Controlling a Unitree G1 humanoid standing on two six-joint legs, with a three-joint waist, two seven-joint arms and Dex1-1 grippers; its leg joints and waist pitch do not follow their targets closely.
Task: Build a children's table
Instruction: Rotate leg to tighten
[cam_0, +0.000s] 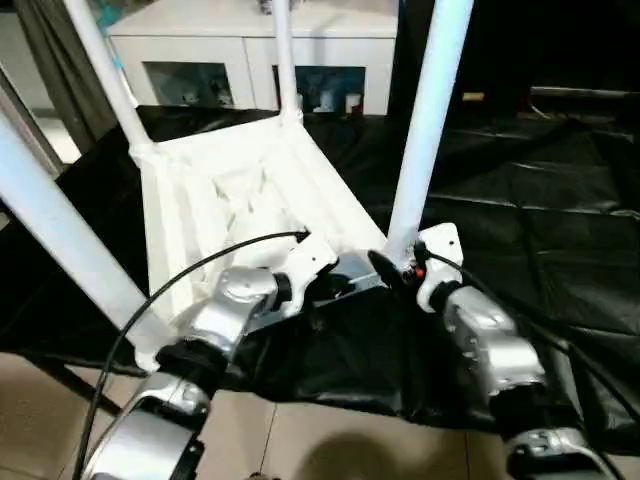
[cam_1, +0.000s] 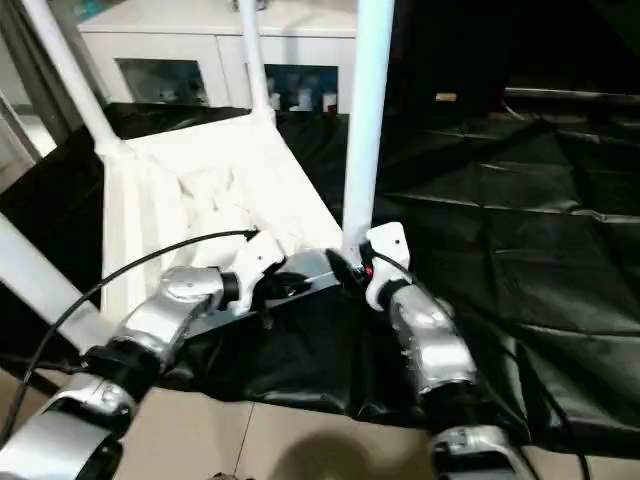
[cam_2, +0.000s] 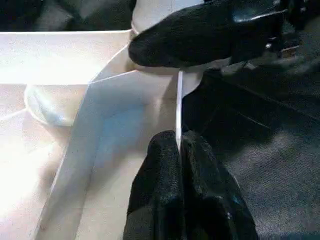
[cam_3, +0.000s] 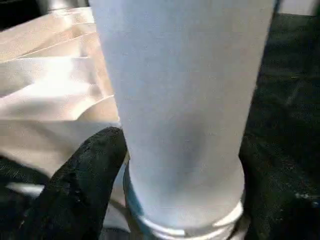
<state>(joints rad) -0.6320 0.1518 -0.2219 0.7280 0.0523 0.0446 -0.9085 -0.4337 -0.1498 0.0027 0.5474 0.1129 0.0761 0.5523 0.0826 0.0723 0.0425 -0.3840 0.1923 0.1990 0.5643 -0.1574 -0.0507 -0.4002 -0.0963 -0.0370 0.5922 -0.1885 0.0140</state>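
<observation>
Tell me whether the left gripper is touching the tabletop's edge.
Touching. In the left wrist view the left gripper is closed on the thin white edge of the tabletop.

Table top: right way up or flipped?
Flipped. The table top lies on the black sheet, ribbed underside up, and its legs point upward.

1. Table legs (cam_0: 428, 130): we see all four cut off by the picture edges; their free ends are unseen.
2. Cabinet (cam_0: 250, 50): we cannot identify the small items behind its glass doors.
3. Tabletop (cam_0: 230, 200): the forearms hide its near edge from us.
</observation>
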